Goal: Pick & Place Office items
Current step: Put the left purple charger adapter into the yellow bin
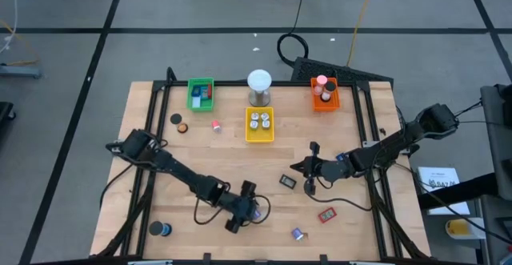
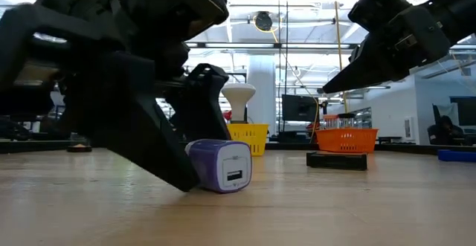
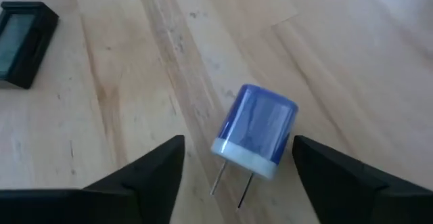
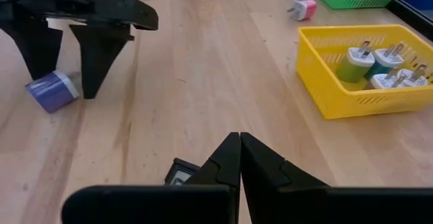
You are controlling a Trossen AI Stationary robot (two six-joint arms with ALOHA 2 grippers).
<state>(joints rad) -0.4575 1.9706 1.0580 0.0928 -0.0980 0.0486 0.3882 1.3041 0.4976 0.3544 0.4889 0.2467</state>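
Observation:
A blue-purple charger plug with a white face and two prongs lies on its side on the wooden table, near the front edge. My left gripper is open and slants down over it, one finger on each side, with a gap showing at both. The same plug shows in the low view beside a dark finger. My right gripper hangs shut right of centre, above a dark rectangular piece, touching nothing.
At the back stand a green tray, a yellow tray holding several plugs, an orange tray and a white-domed cylinder. Loose on the table: a red piece, a small purple piece, a black roll, a pink bit.

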